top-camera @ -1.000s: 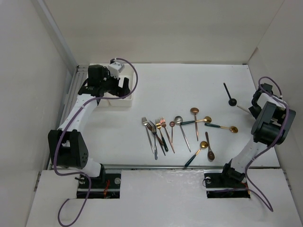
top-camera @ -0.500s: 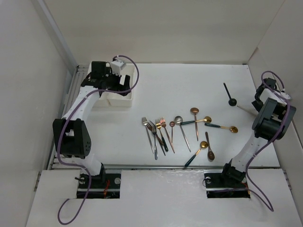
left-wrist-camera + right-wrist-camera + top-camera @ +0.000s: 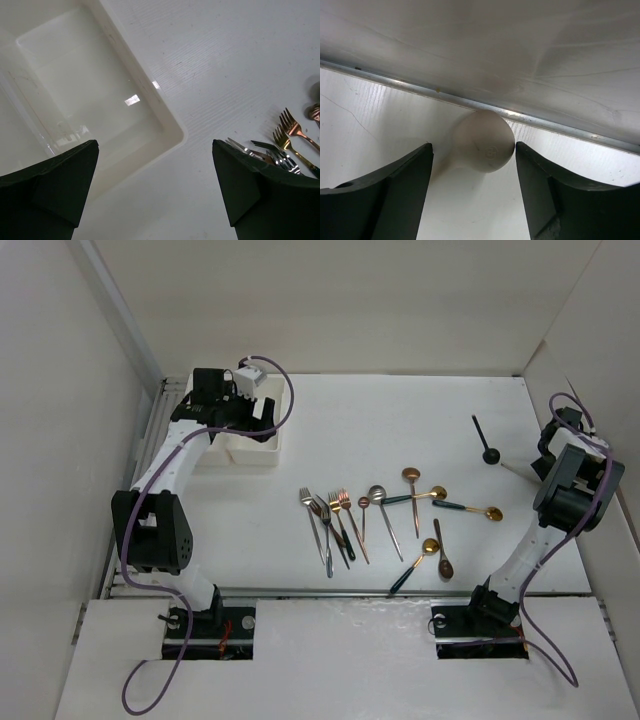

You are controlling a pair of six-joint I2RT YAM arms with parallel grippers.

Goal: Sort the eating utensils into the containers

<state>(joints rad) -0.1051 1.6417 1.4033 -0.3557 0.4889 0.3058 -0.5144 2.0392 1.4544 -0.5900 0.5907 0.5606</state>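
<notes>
My left gripper [image 3: 155,145] hangs over the white bins [image 3: 255,452] at the far left corner of the desk [image 3: 400,410]. Its two fingers are spread wide and there is nothing between them. Right under it I see the near corner of one bin. I can see no fork or spoon in the part of the bin that shows.

Most of the forks and spoons lie in the middle of the desk, toward the near edge, well apart from both grippers. The forks [image 3: 330,525] lie in a tight bunch, some on top of each other. The spoons [image 3: 415,495] are spread out just to the right of them. In the left wrist view the fork tips poke in beside the right finger, lower on the desk than the bin.

A black spoon [image 3: 484,443] lies alone nearer the right edge of the desk.

My right gripper [image 3: 472,150] is down low at the right edge of the desk, by the metal strip [image 3: 470,102] where the wall starts. The round bowl of a white spoon [image 3: 485,142] sits right between its two fingers. The fingers stand on each side of the bowl, very near it, but they are not squeezing it. The spoon lies on the desk. From the top view I can see its thin white handle pointing in toward the middle of the desk.
</notes>
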